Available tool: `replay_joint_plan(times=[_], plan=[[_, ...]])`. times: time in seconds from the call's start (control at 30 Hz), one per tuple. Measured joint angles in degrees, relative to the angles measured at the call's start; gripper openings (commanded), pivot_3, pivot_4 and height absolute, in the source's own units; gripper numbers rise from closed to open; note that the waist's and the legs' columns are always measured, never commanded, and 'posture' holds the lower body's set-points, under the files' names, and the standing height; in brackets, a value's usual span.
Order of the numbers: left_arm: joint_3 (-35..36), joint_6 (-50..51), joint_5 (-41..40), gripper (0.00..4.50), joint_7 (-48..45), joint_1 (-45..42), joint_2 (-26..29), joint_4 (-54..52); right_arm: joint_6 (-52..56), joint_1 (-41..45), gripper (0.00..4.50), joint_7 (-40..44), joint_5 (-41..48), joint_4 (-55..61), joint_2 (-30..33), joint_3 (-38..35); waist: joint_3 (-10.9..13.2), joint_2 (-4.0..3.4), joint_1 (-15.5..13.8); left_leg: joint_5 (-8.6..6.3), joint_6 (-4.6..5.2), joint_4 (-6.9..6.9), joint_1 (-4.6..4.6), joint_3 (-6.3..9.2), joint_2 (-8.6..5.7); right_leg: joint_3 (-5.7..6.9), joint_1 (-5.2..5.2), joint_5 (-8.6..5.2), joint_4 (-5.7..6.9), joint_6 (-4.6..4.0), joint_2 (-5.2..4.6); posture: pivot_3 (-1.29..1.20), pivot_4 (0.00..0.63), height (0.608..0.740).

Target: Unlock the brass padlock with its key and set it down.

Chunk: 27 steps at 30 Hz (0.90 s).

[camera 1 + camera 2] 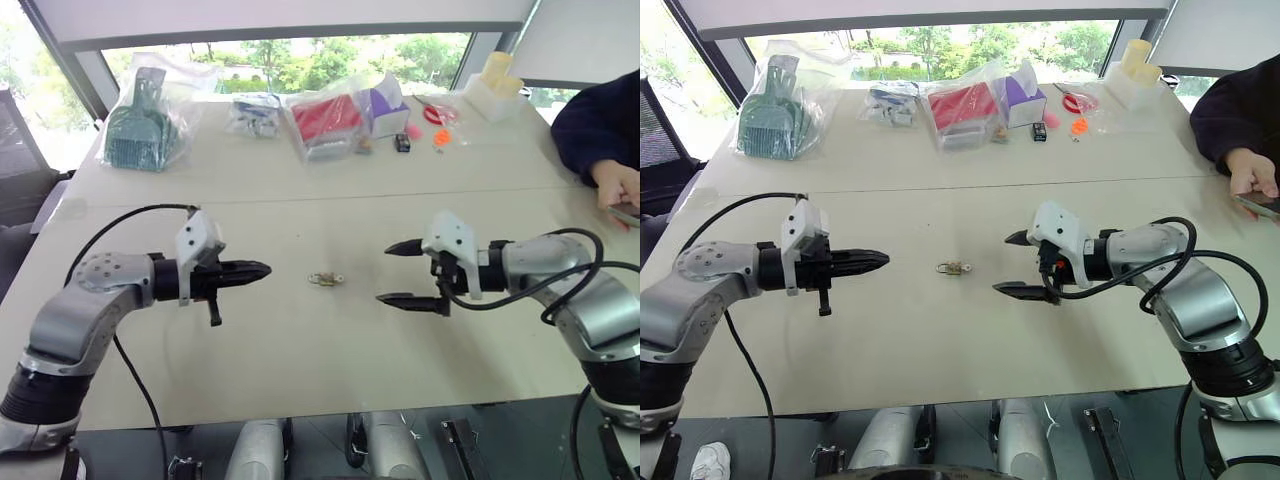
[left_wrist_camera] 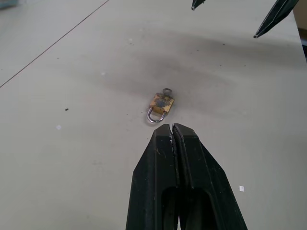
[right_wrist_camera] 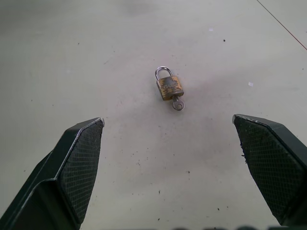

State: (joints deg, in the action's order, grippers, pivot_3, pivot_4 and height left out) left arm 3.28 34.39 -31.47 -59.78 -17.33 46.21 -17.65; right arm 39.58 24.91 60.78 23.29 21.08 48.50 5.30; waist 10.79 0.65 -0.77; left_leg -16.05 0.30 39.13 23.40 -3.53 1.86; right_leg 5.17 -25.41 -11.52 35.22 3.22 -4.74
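Note:
The brass padlock (image 1: 326, 279) lies flat on the beige table (image 1: 300, 370) between my two grippers. Its silver shackle looks closed, and the key (image 3: 177, 104) sticks out of the body's bottom end. In the left wrist view the padlock (image 2: 160, 104) rests just beyond my fingertips. My left gripper (image 1: 262, 270) is shut and empty, pointing at the padlock from the left, a short gap away. On the right, my right gripper (image 1: 392, 272) stands wide open and empty, with the padlock (image 3: 169, 87) centred ahead of its two fingers (image 3: 76, 167).
Along the table's far side lie plastic bags holding a green brush (image 1: 140, 125), small parts (image 1: 255, 115) and red items (image 1: 325, 120), plus small trinkets (image 1: 402, 142) and a pale container (image 1: 495, 85). A person's sleeve and hand (image 1: 610, 150) rest at the far right.

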Motion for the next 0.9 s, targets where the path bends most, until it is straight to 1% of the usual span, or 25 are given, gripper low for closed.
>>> replay_joint_plan(times=[0.63, 0.8, 0.9], plan=[[-0.4, -0.3, 0.2, 0.00, 1.4, -3.8, -1.8, 3.1, -2.3, 0.5, 4.45, -2.3, -1.8, -0.1, -1.4, 1.2, 0.0, 0.00, 0.0, 0.00, 0.00, 0.01, 0.00, -0.04, -0.01, -0.01, 0.01, 0.10, 0.01, 0.17, 0.00, 0.00, 0.150, 0.740], [-2.3, -2.8, 2.3, 0.00, -0.1, -4.7, -1.8, 4.8, -2.5, 1.0, 4.45, -2.1, -1.8, -0.5, -1.5, 1.2, 0.0, 0.00, 0.0, 0.00, 0.00, 0.02, -0.01, -0.05, -0.02, -0.01, 0.01, 0.10, 0.02, 0.15, 0.01, 0.00, 0.150, 0.740], [-3.8, -4.2, 3.4, 0.00, -0.7, -7.8, -3.8, 8.8, -2.9, 1.4, 4.45, -2.1, -2.3, -1.2, -2.1, 1.4, 0.0, 0.00, -0.2, 0.01, 0.00, 0.03, 0.00, -0.06, -0.03, 0.00, 0.02, 0.10, 0.02, 0.16, 0.01, 0.00, 0.150, 0.740]])
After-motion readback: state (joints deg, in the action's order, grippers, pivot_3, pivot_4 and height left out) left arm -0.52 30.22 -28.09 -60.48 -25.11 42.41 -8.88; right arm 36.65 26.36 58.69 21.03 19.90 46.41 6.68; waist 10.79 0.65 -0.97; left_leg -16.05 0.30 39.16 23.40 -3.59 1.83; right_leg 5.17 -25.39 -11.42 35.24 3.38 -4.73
